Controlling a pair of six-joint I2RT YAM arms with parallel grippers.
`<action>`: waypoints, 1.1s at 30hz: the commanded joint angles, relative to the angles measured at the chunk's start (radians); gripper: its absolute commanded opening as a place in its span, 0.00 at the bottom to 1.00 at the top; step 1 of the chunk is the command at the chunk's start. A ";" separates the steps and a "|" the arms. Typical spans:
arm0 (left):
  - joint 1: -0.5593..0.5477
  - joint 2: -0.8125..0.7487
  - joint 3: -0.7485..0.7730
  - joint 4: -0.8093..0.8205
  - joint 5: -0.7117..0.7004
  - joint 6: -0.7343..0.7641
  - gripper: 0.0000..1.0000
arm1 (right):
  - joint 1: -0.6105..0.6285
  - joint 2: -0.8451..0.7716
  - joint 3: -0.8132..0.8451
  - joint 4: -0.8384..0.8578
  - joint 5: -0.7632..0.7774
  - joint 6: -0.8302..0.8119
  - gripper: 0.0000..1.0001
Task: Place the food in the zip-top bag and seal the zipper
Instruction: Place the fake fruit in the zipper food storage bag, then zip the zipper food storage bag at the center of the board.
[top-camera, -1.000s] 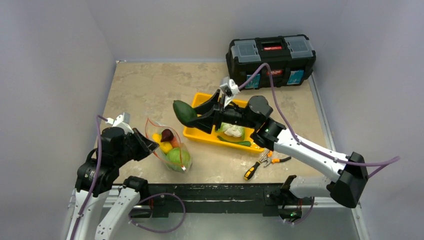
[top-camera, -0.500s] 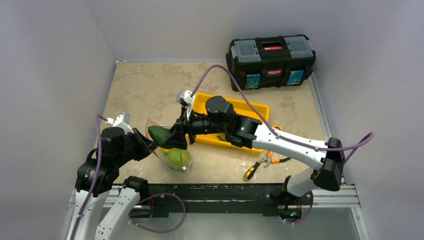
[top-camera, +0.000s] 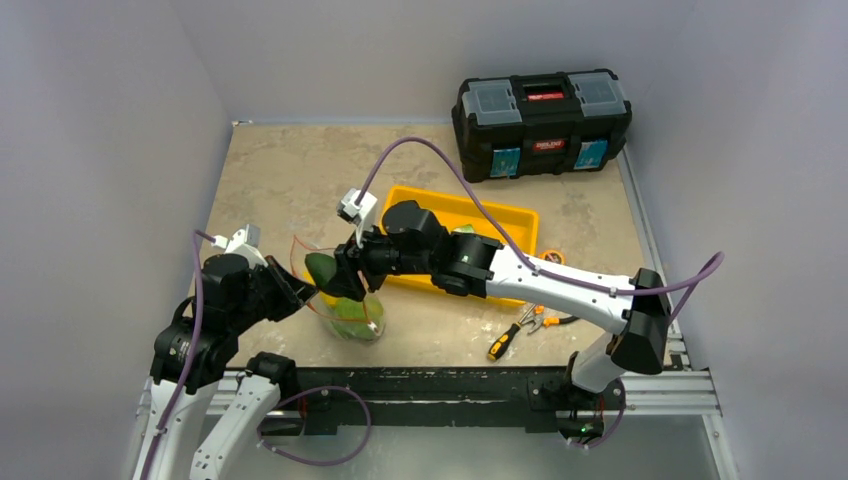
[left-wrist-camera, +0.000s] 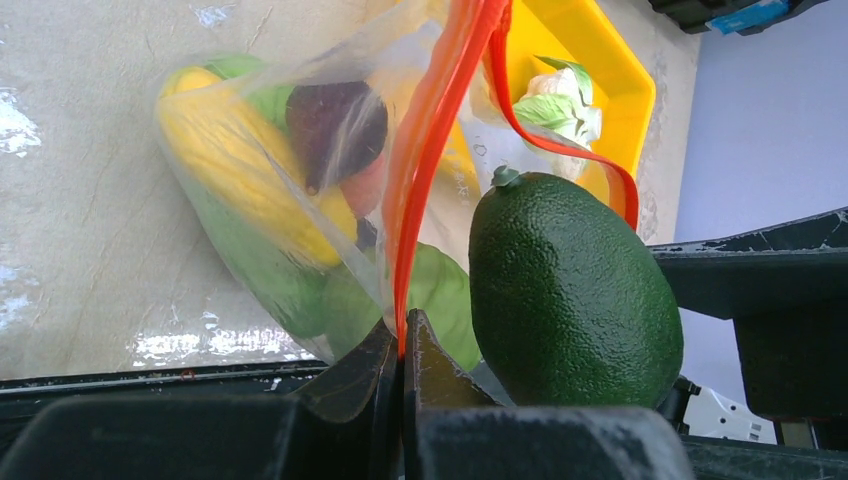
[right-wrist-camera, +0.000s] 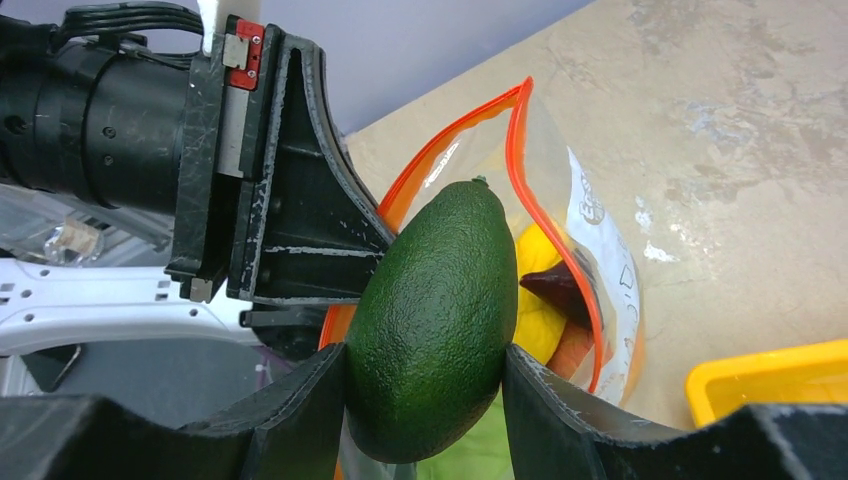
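Right gripper (right-wrist-camera: 425, 368), jaws spread to the fruit's width, clamps one avocado (right-wrist-camera: 440, 300) at the open mouth of the single zip-top bag (top-camera: 352, 315), which sits toward the near-left of the table (top-camera: 290, 170). Left gripper (left-wrist-camera: 402, 345), jaws closed, pinches the zipper (left-wrist-camera: 445, 100) and holds one lip up; the other lip loops around the avocado's tip. The left gripper's body stands just beside the avocado, narrowing the mouth on that side. Tabletop extends from the bag to the far wall. Inside the bag: one eggplant (left-wrist-camera: 335, 128), one yellow piece (left-wrist-camera: 235, 165), green pieces. Right of the bag: one yellow tray (top-camera: 475, 203) holding a cauliflower (left-wrist-camera: 555, 100), one pliers (top-camera: 545, 318), one screwdriver (top-camera: 503, 342); one toolbox (top-camera: 543, 108) at the far edge.
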 joint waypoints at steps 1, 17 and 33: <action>-0.002 0.004 0.029 0.040 0.022 -0.003 0.00 | 0.026 0.003 0.076 -0.026 0.094 -0.034 0.50; -0.002 0.005 0.034 0.037 0.016 -0.005 0.00 | 0.039 -0.100 -0.001 -0.006 0.159 -0.051 0.76; -0.002 -0.021 0.035 0.055 -0.028 -0.029 0.00 | 0.073 -0.539 -0.676 0.483 -0.008 -0.093 0.81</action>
